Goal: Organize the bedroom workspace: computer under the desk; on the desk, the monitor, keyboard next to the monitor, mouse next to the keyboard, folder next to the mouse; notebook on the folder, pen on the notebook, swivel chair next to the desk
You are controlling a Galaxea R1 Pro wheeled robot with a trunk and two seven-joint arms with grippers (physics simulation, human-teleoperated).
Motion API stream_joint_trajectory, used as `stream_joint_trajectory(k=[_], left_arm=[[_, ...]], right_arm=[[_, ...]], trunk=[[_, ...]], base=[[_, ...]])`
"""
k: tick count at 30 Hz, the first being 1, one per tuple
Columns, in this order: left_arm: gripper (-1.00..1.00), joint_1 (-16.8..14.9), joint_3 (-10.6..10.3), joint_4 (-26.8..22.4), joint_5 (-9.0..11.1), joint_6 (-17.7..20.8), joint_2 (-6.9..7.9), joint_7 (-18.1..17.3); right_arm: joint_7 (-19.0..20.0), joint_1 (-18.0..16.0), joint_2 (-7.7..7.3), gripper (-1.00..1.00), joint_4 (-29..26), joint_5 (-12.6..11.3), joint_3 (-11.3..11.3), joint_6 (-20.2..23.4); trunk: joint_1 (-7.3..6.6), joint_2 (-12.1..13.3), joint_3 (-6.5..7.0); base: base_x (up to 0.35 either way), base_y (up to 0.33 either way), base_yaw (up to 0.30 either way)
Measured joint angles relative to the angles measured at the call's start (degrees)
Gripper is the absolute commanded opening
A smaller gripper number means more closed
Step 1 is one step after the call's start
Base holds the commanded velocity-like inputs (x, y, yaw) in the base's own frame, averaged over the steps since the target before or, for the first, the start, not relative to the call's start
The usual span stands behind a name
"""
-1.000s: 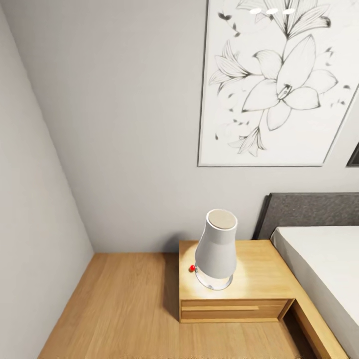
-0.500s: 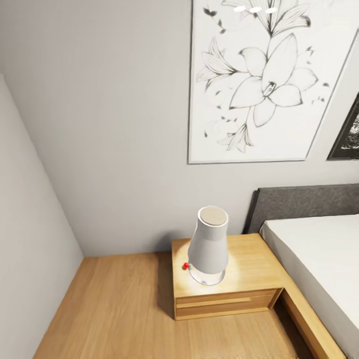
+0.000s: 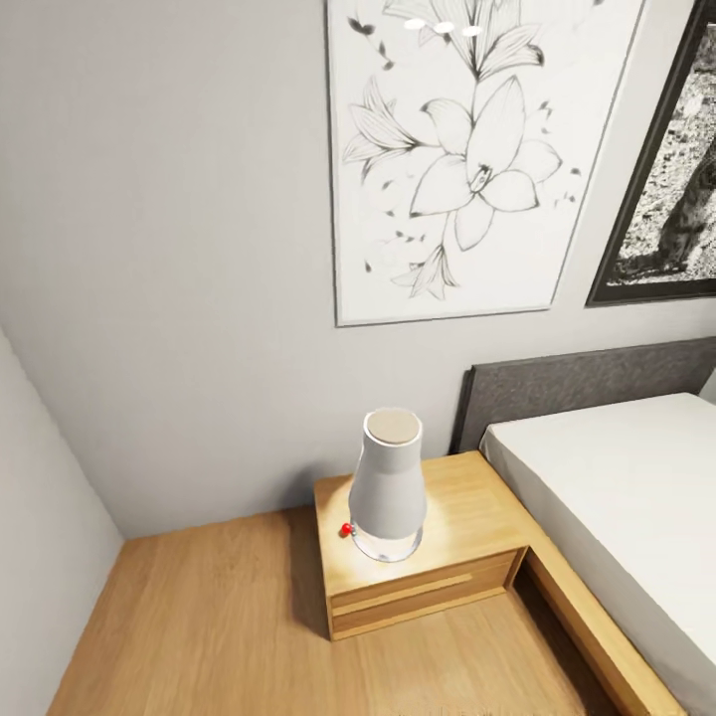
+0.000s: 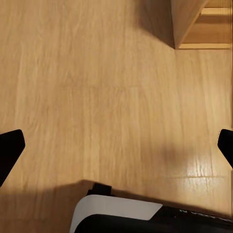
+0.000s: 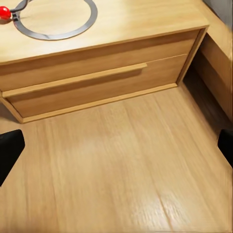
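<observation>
I face a corner of the bedroom, with grey walls (image 3: 179,249) and a light-wood floor (image 3: 219,626). My left gripper (image 4: 116,148) hangs open over bare floorboards, its black fingertips (image 4: 9,150) wide apart at the frame's edges with nothing between them. My right gripper (image 5: 116,148) is open too, above the floor in front of a low wooden bedside cabinet (image 5: 97,73), fingertips (image 5: 9,150) spread with nothing held.
The bedside cabinet (image 3: 467,517) carries a white lamp (image 3: 386,487) with a small red knob (image 3: 346,530). A bed (image 3: 617,497) with a grey headboard (image 3: 577,383) adjoins it at the right. Two framed pictures (image 3: 457,149) hang above. A side wall (image 3: 40,557) closes the left.
The whole head view has shifted: cabinet, lamp and flower picture slid left, and a second dark-framed picture came in at the right. The camera turned; nothing in the room moved.
</observation>
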Motion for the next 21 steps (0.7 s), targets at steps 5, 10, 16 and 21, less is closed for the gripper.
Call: stream_joint_trajectory(k=[5, 10, 16, 21], left_arm=[[1.00, 0.00, 0.01, 0.19, 0.00, 0.06, -0.04, 0.00], [1.00, 0.00, -0.05, 2.24, -0.06, 0.10, -0.01, 0.03], [1.00, 0.00, -0.04, 2.66, -0.02, 0.17, 0.05, 0.09], [1.00, 0.00, 0.02, 2.70, 0.15, 0.19, 0.05, 0.23]], right_arm=[[0.02, 0.00, 0.00, 1.00, 0.00, 0.25, 0.06, -0.02], [0.06, 0.00, 0.00, 1.00, 0.00, 2.12, 0.07, -0.02], [0.07, -0.02, 0.00, 1.00, 0.92, 2.68, 0.05, -0.11], [0.08, -0.01, 0.00, 1.00, 1.25, 2.92, 0.03, -0.22]], trunk=[[0.00, 0.00, 0.00], [0.00, 0.00, 0.00], [0.00, 0.00, 0.00], [0.00, 0.00, 0.00]], base=[[0.000, 0.001, -0.300], [0.000, 0.000, -0.300], [0.000, 0.000, -0.300], [0.000, 0.000, -0.300]])
